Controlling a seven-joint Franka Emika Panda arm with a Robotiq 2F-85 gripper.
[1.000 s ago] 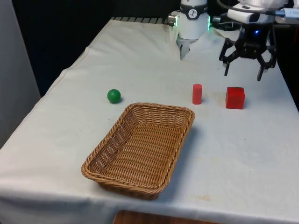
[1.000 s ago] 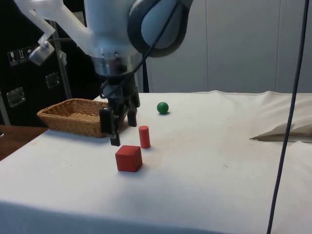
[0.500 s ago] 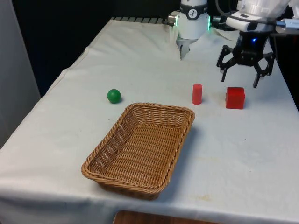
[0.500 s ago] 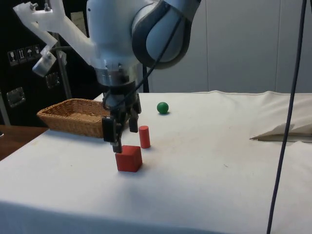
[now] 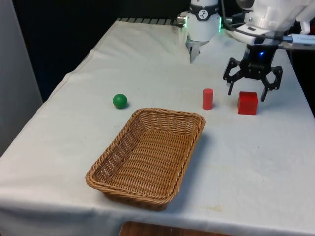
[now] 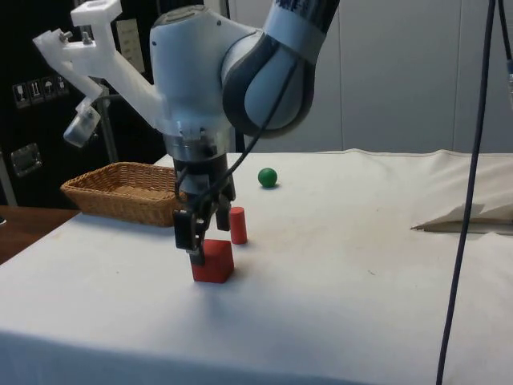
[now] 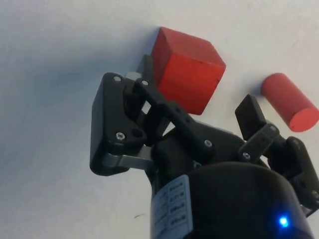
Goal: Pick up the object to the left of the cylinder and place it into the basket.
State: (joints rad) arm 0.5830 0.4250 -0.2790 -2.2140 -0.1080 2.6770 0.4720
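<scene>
A red cylinder stands upright beyond the basket. On the front view's left of it lies a green ball. A red cube sits on its other side. My gripper hangs open right over the cube, its fingertips down at the level of the cube's top and spread to either side. Nothing is held. The wicker basket lies near the table's front with nothing in it.
The white arm reaches over the table's far end on the front view's right. A fold of cloth rises at the far end in the side view. Open cloth lies around the ball and in front of the cube.
The gripper has come down and shifted slightly to the front view's left, from well above the cube to just over it. It stays open. The objects have not moved.
</scene>
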